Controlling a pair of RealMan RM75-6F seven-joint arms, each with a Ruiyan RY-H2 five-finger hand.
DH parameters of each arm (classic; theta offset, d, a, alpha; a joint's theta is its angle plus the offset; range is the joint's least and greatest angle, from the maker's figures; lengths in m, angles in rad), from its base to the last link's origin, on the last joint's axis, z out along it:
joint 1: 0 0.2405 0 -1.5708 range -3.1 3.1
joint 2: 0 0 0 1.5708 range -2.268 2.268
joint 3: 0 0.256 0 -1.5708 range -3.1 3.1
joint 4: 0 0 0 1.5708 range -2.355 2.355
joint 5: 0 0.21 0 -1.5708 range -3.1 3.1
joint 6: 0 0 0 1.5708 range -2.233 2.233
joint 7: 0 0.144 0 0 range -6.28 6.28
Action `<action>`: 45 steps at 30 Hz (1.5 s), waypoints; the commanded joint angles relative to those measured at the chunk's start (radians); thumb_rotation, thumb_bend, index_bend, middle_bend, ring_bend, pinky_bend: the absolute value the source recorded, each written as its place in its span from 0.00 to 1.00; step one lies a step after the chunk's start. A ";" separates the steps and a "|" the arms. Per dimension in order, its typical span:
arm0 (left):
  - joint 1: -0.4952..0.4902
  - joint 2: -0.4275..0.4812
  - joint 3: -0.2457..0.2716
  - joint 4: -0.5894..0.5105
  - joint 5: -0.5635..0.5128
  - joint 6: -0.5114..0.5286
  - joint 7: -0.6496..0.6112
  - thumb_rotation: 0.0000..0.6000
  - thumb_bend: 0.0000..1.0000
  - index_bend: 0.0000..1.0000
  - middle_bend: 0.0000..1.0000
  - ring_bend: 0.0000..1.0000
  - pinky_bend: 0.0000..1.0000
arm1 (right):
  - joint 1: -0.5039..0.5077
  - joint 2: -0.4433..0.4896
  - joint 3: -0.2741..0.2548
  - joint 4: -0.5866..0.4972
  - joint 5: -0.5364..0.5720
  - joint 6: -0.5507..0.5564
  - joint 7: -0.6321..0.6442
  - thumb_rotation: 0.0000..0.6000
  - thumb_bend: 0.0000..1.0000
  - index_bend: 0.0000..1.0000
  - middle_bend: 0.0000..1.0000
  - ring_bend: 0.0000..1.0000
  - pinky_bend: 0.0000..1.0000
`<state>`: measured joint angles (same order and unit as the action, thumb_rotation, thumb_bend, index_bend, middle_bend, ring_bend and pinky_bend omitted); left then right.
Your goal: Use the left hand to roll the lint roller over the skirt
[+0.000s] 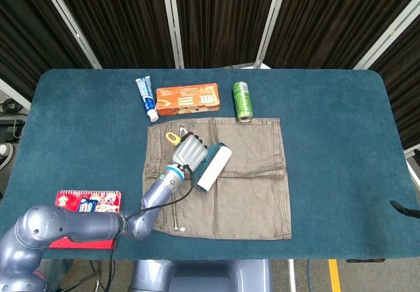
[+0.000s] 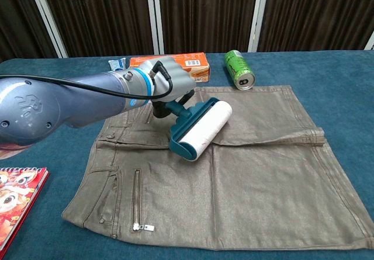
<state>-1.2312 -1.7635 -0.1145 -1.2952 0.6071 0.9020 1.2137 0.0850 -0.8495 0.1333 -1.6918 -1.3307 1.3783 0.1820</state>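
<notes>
- the left hand (image 1: 189,151) rests over the upper left part of the skirt (image 1: 243,193), which lies spread on the tabletop (image 1: 341,141).
- the lint roller (image 1: 212,167) sits just right of the hand, on the skirt.
- behind the hand lie a box (image 1: 187,99) and a tube (image 1: 146,98); behind and right, a can (image 1: 243,100).
- a booklet (image 1: 84,203) lies before the hand, to its left.

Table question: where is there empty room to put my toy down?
The bare table right of the skirt is widest. The back-left corner beyond the toothpaste is free too. It is crowded along the skirt's back edge: toothpaste, orange box, green can.
</notes>
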 commanded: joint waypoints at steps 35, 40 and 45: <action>0.239 0.239 0.168 0.075 -0.005 -0.008 -0.215 1.00 0.71 0.59 0.41 0.37 0.46 | -0.002 0.004 -0.015 -0.032 -0.055 0.021 -0.018 1.00 0.00 0.00 0.00 0.00 0.00; 0.291 0.257 0.177 0.097 0.010 -0.029 -0.289 1.00 0.71 0.58 0.41 0.37 0.46 | -0.002 0.002 -0.019 -0.039 -0.065 0.024 -0.029 1.00 0.00 0.00 0.00 0.00 0.00; 0.349 0.255 0.168 0.144 0.068 -0.034 -0.408 1.00 0.40 0.42 0.23 0.28 0.41 | -0.003 0.001 -0.023 -0.048 -0.072 0.028 -0.039 1.00 0.00 0.00 0.00 0.00 0.00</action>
<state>-0.9095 -1.5097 0.0556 -1.1747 0.6429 0.8712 0.8460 0.0822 -0.8489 0.1101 -1.7394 -1.4030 1.4064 0.1429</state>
